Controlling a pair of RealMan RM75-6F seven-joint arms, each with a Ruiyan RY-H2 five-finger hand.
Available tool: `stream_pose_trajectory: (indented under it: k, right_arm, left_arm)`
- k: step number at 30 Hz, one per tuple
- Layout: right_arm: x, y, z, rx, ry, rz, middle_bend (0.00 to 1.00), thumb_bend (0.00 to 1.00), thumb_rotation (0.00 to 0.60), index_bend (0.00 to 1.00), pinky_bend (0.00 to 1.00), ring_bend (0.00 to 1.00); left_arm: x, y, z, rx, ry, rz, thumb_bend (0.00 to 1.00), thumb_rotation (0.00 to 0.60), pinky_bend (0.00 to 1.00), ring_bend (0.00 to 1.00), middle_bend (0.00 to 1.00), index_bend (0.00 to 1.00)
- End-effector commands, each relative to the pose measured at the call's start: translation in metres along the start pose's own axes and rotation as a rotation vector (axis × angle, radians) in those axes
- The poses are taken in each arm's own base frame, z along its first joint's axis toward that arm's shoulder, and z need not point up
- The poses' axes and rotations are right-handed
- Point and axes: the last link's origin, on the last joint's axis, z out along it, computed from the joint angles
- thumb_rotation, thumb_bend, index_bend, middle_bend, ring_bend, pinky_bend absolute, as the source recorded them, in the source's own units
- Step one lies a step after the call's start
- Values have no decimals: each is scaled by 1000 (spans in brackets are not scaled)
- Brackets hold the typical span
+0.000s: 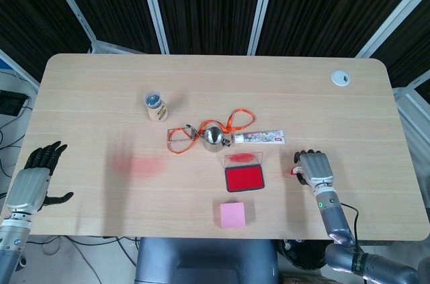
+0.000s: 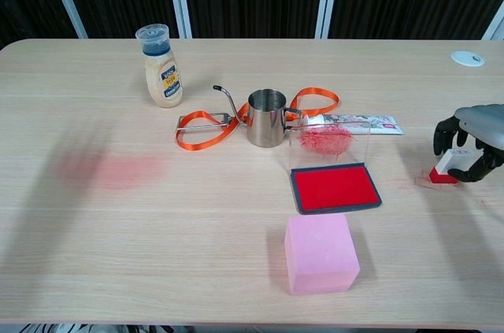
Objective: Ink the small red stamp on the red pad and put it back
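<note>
Chest view — small red stamp [image 2: 446, 168] upright, red base down — right hand [image 2: 471, 138] gripping.

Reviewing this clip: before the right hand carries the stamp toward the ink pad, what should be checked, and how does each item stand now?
1. Right hand grips the small red stamp: ok, fingers curl around it.
2. Stamp lifted off the table: cannot tell; neither a clear gap nor contact shows under its red base.
3. Red pad open and inked face exposed: ok, clear lid stands up behind it.
4. Path from stamp to pad free: ok, only bare wood lies between.
5. Pink block away from pad: ok, nearer the camera, apart.
6. Left hand out of the way: ok, fingers apart at the left table edge.
</note>
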Motion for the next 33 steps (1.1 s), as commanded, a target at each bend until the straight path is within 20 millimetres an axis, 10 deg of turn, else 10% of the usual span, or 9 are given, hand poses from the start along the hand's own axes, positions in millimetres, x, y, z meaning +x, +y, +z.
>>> stream_pose_trajectory:
  k: [1,20,33]
  right_arm:
    - [0,0,0,0,-2,-2,365,389,600,340,379,316]
    - [14,0,-10,-11,1,-69,40,156,600,4,269,113]
    - [79,37,-82,25,175,-127,14,153,600,0,259,52]
  left_arm:
    - [0,0,0,0,0,0,37,600,0,0,0,0]
    - [0,0,0,-2,0,0,37,600,0,0,0,0]
    - [2,-1,-2,-16,11,19,37,600,0,0,0,0]
